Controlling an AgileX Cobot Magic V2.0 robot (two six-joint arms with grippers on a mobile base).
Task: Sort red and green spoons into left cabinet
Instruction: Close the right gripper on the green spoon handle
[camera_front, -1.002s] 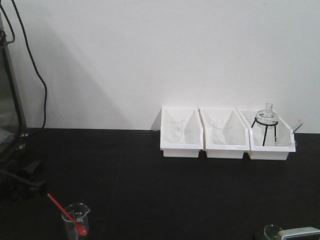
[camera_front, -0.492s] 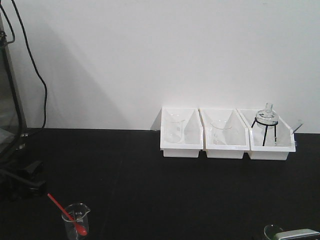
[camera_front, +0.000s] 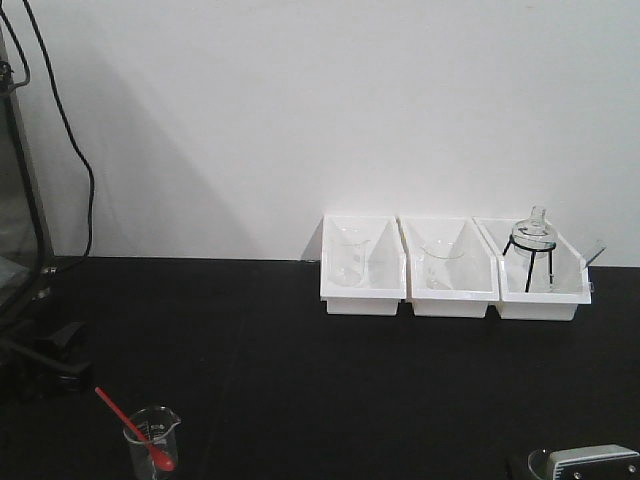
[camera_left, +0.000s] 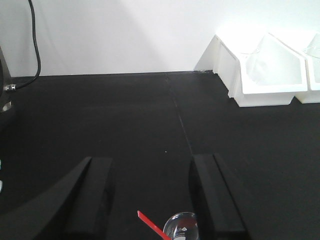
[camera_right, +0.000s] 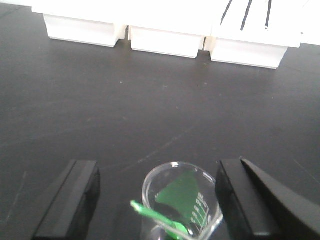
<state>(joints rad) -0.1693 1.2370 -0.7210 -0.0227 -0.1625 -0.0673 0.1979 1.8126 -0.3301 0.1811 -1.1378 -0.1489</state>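
A red spoon (camera_front: 133, 430) leans in a small glass beaker (camera_front: 152, 442) at the front left of the black table; its handle (camera_left: 153, 224) shows in the left wrist view. My left gripper (camera_left: 152, 197) is open, its jaws well clear of that beaker (camera_left: 181, 227), holding nothing. A green spoon (camera_right: 159, 218) leans in another glass beaker (camera_right: 182, 205). My right gripper (camera_right: 157, 192) is open, a jaw on each side of this beaker. In the front view only the right arm's top (camera_front: 592, 463) shows to the right of that beaker's rim (camera_front: 543, 462). The left cabinet is out of view.
Three white bins stand in a row by the back wall: the left (camera_front: 362, 265) and middle (camera_front: 448, 268) each hold a glass beaker, the right (camera_front: 537, 270) a flask on a black tripod. A black cable and stand (camera_front: 40, 340) are at the left edge.
The right arm's top has shifted slightly at the bottom right of the front view. The red spoon, its beaker and the bins have not moved.
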